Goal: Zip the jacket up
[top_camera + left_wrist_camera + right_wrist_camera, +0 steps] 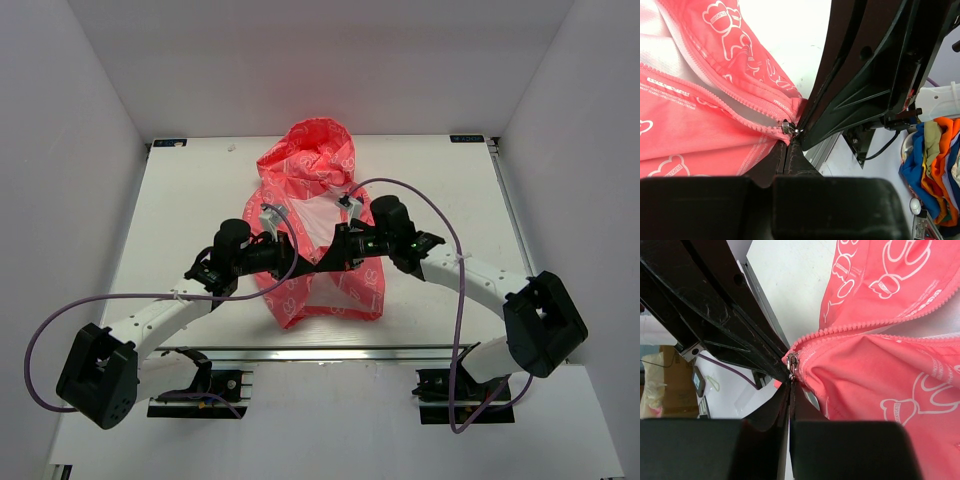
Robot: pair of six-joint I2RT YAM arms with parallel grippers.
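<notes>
On the worktop (190, 210), a coral-pink jacket (318, 165) lies hood farthest away. Both clenched, the left fingers (801, 165) and right fingers (772, 409) pinch its hem, tips meeting at the zipper slider (792, 364).

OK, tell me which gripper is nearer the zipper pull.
Right, barely: the right gripper is shut on the zipper pull; the left gripper pinches the jacket right beside it.

Coral-pink thin-fabric hooded jacket (322, 165) lies mid white flat table (180, 200), hood far, hem near. Left gripper (788, 150) from left, right gripper (791, 390) from right, meet at small metal zipper slider (792, 364) on its lower front.
</notes>
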